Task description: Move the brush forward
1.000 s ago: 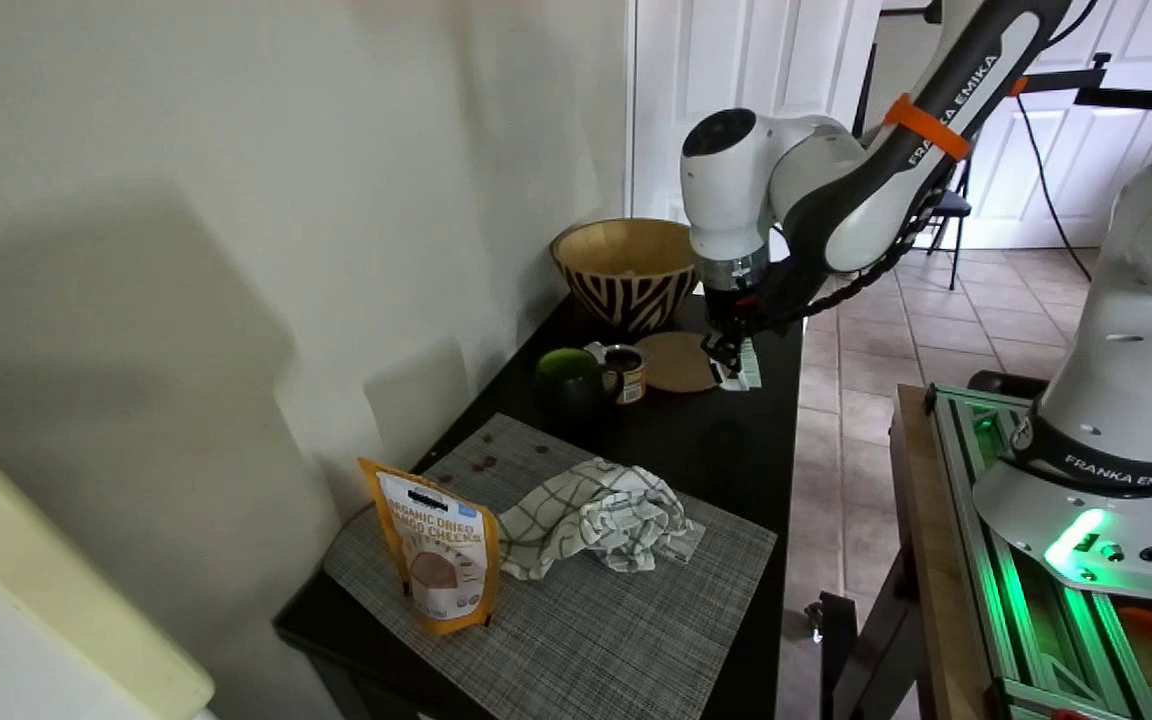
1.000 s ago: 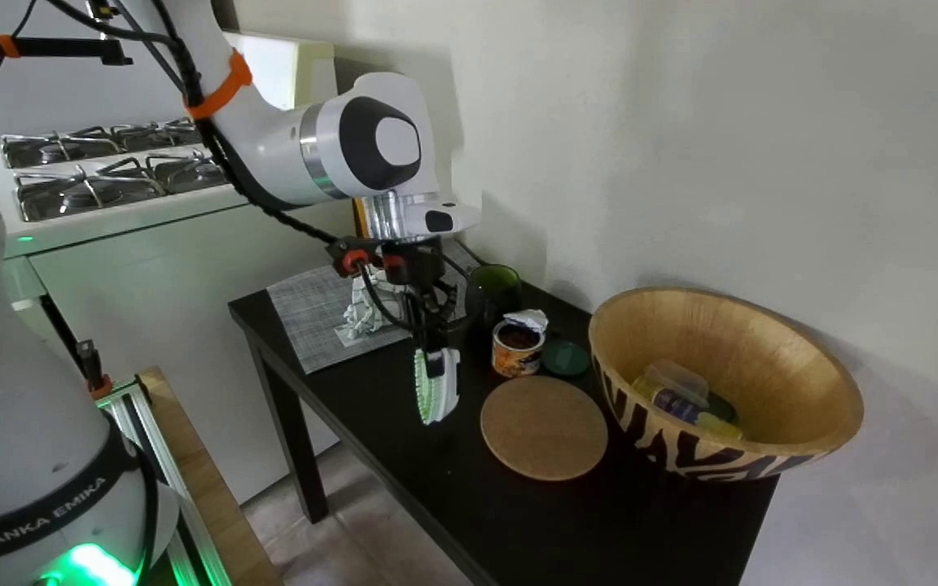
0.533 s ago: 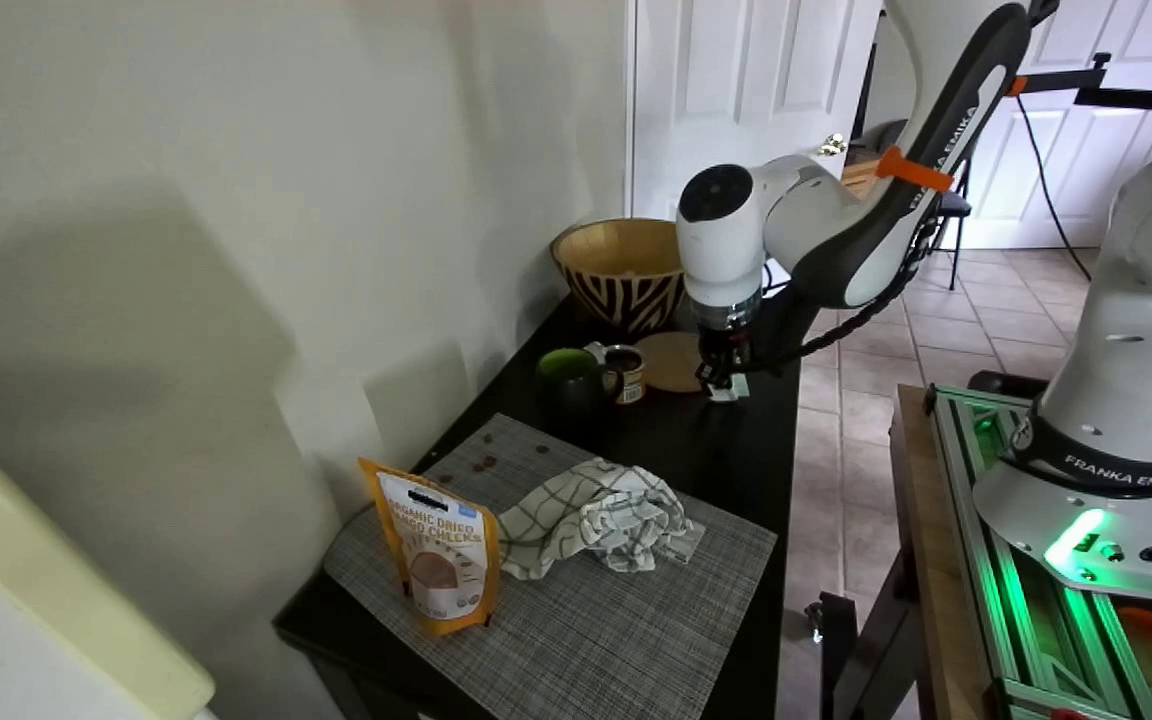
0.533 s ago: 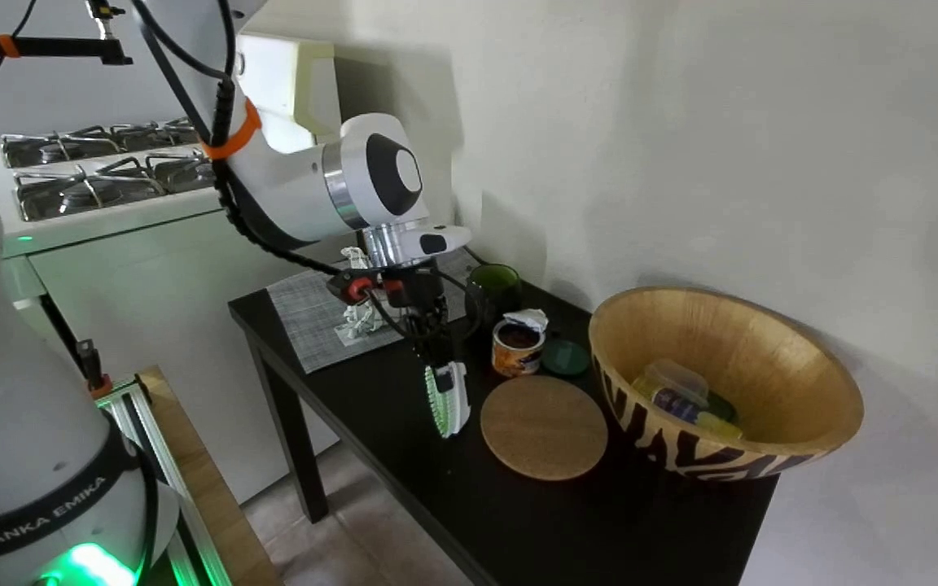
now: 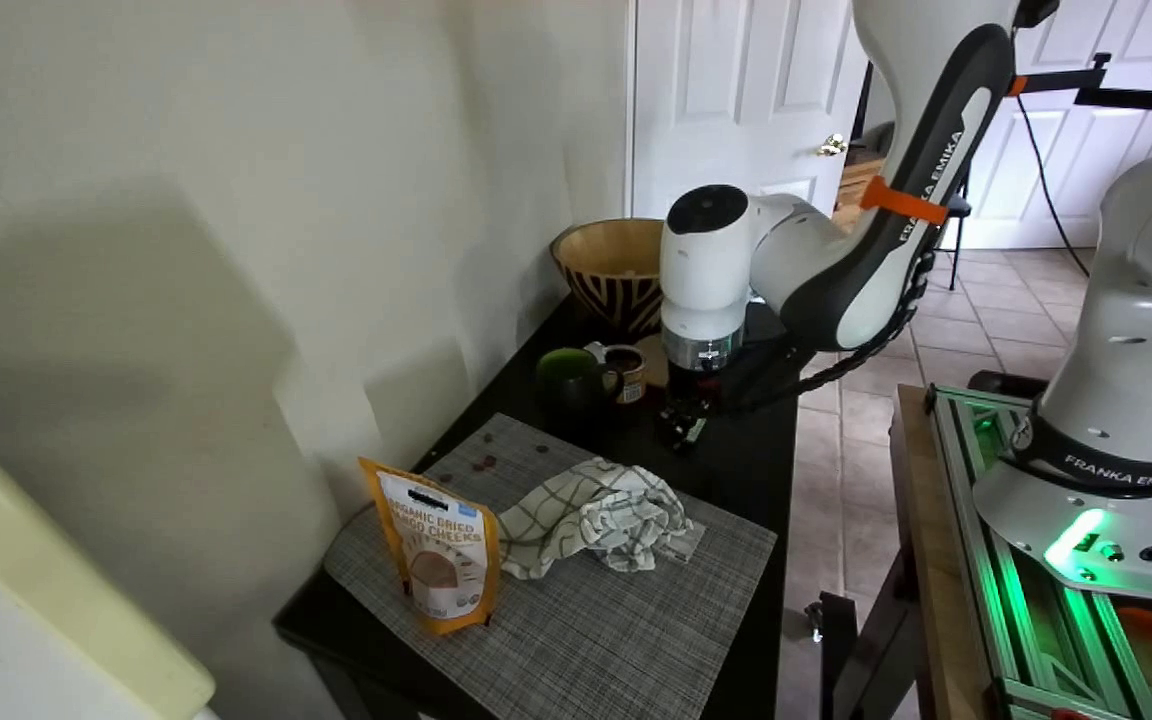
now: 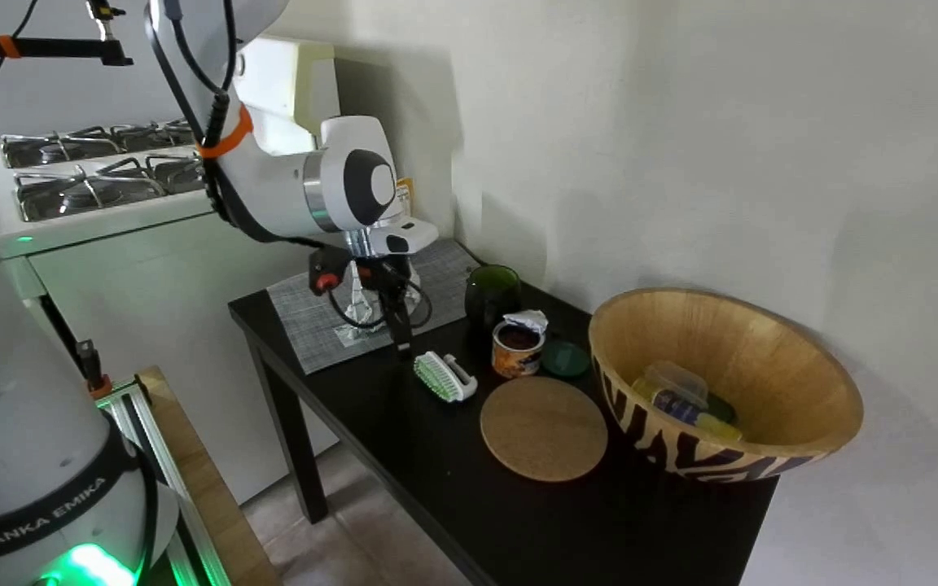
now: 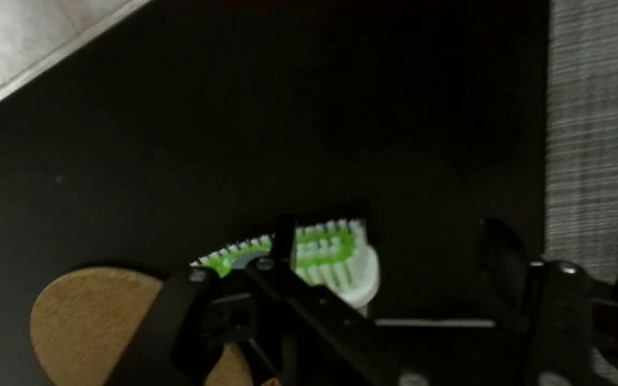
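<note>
In my wrist view the tool has its jaws wide apart, one passing in front of the brush; it's dark, so I can't tell whether they touch. In an exterior view the brush lies on the table, the tan disc at its four o'clock.

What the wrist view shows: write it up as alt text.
A white-and-green brush lies on a dark table, partly hidden by the open gripper. A tan disc shows at lower left, a gray mat at right.
</note>
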